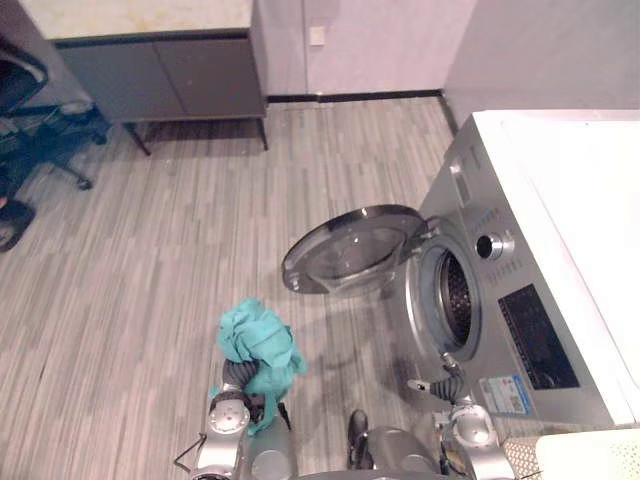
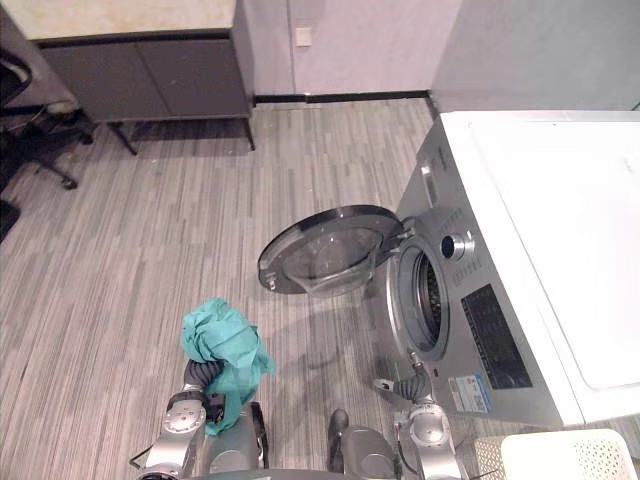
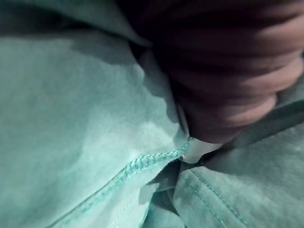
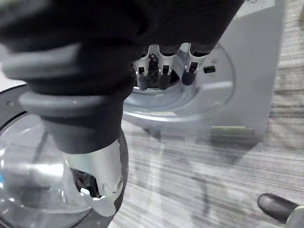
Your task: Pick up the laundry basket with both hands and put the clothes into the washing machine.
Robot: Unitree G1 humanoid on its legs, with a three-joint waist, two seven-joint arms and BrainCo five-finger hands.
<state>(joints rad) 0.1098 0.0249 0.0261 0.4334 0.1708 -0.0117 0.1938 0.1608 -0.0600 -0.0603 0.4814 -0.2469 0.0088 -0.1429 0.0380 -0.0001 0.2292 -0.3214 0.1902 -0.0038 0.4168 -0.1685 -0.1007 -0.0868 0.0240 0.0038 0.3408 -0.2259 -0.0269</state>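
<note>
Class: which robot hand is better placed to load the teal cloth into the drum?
Left: the teal cloth is bunched over the left hand. The right hand sits nearer the open drum but holds nothing.

The crumpled teal cloth garment (image 1: pixel 262 343) is soft, matt woven fabric with a raised stitched seam. The silver-grey front-loading washing machine (image 1: pixel 455 215) has a smooth satin body that looks like painted metal, under a glossy white top. Its round open door (image 1: pixel 350 250) has a shiny metallic rim around clear, glossy glass. The grey plank floor (image 1: pixel 150 280) looks like matt wood laminate. The white perforated plastic laundry basket (image 2: pixel 570 455) is matt. The right hand (image 4: pixel 164 61) has a dark, ribbed, rubbery cover and polished silver fingers (image 4: pixel 189 71).
</note>
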